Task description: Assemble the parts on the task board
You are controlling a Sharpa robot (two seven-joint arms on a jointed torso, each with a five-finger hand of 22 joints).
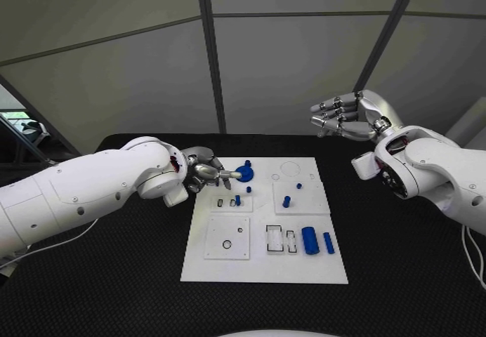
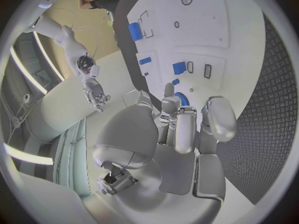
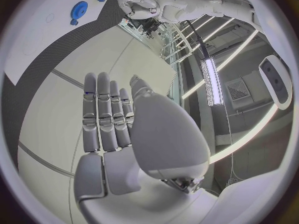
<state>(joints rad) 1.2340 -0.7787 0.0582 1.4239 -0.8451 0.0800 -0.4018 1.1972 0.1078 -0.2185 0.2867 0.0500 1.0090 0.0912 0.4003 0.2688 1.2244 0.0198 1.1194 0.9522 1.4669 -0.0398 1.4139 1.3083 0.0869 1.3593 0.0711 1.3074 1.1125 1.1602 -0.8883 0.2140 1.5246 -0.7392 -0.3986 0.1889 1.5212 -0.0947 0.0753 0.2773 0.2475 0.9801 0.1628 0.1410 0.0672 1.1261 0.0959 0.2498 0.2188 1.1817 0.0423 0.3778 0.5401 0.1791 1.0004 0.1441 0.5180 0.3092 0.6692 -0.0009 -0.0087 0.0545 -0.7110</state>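
The white task board lies in the middle of the black table. A blue gear sits near its far left corner, also seen as the blue gear and the gear. My left hand hovers at the gear's left edge with its fingertips right beside it; the left hand has one finger stretched out and the others curled in and holds nothing that I can see. My right hand is raised high beyond the board's far right corner; this right hand has its fingers straight and empty.
A thick blue cylinder and a thinner one lie on the board's near right. Small blue pegs stand mid-board. White inset plates with slots cover the board's left. Black table surrounds it.
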